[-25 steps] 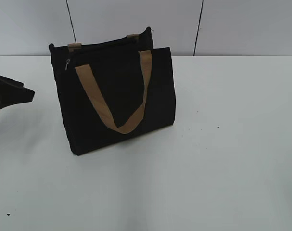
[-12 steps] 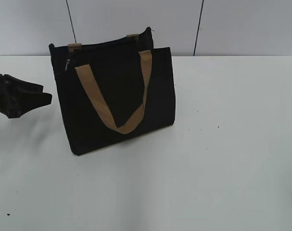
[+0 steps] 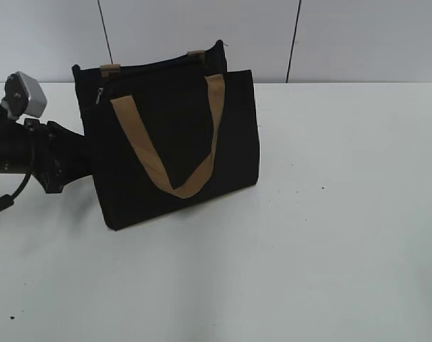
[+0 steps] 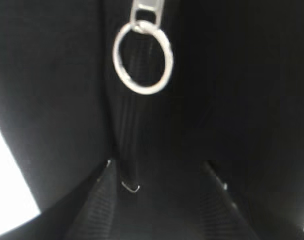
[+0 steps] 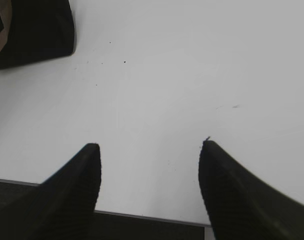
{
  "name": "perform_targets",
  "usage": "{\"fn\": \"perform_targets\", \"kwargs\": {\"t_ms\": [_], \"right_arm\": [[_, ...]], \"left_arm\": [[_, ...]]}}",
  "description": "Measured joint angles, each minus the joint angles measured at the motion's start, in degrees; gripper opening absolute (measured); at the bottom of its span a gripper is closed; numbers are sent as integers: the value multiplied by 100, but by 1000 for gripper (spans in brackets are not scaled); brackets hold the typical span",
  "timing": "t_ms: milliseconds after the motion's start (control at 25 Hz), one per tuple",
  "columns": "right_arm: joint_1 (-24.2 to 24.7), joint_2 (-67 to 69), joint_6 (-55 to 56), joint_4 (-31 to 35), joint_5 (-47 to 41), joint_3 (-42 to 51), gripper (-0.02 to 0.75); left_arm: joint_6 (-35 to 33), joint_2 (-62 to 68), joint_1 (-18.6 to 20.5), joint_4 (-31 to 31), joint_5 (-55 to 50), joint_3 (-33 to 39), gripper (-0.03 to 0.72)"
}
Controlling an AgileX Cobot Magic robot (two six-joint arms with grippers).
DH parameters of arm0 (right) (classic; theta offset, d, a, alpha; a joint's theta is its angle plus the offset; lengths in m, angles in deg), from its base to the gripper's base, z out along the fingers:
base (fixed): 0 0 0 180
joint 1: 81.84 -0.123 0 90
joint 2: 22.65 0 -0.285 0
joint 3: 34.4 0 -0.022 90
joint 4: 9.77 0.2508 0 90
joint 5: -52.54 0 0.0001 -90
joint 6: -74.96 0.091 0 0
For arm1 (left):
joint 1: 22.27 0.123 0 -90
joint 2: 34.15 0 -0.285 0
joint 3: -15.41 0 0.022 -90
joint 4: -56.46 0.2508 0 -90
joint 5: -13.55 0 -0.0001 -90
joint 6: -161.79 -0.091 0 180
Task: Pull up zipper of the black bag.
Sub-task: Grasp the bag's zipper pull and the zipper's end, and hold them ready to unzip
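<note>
Approach step, judged. Left gripper [image 4: 157,200] sat against side of boxy black fabric bag [image 3: 173,135] on white table [image 3: 329,235], jaws spread, empty. Silver-grey ring-pull zipper [image 4: 142,59] just ahead. Next: close on ring. Right gripper [image 5: 149,165] wide open, idle.

Black bag [image 3: 169,135] upright on the table [image 3: 329,235] — landmark. Right of the bag: bare table, wide passage. In front of the bag: bare table too. Left of the bag: left arm [image 3: 38,153] crowds its end panel, no passage there. Behind the bag — wall [image 3: 358,35] close.
</note>
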Motion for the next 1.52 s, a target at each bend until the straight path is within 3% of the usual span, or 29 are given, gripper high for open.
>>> {"fn": "perform_targets", "kwargs": {"t_ms": [760,880,1120,1520], "right_arm": [[0,0,0,47,2,0,473],[0,0,0,52,2,0,473],[0,0,0,296,2,0,473],[0,261,-116,507,60,-283,473]], "left_arm": [[-34,206,-39,0,218,-317,356],[-34,206,-39,0,218,-328,296],[-34,206,-39,0,218,-328,46],[382,13,-39,-6,564,-332,17]]}}
